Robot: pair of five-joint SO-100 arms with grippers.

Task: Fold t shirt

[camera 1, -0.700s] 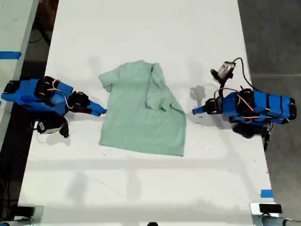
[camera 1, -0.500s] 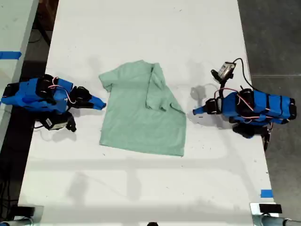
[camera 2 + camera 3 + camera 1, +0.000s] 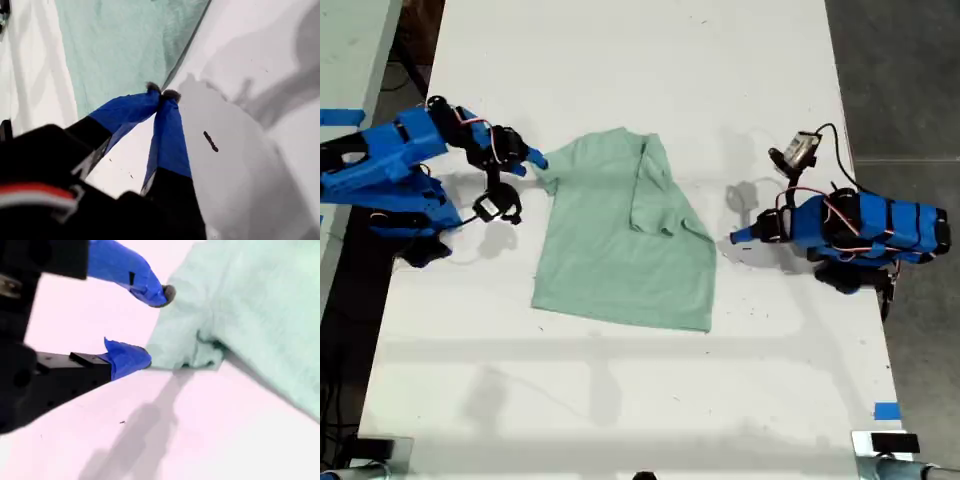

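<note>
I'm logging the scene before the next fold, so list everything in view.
t-shirt: one, pale mint green, lying in the middle of the table, with the sleeve on the exterior view's right folded inward.
table: one, white, under everything.
tape: two pieces, blue. One is at the table's edge low on the exterior view's right, the other on a neighbouring surface at that view's left.
floor: dark grey, along the exterior view's right.
my first gripper: blue, shut, just off the shirt's edge on the exterior view's right.
my second gripper: blue, open, at the shirt's sleeve on the exterior view's left.
</note>
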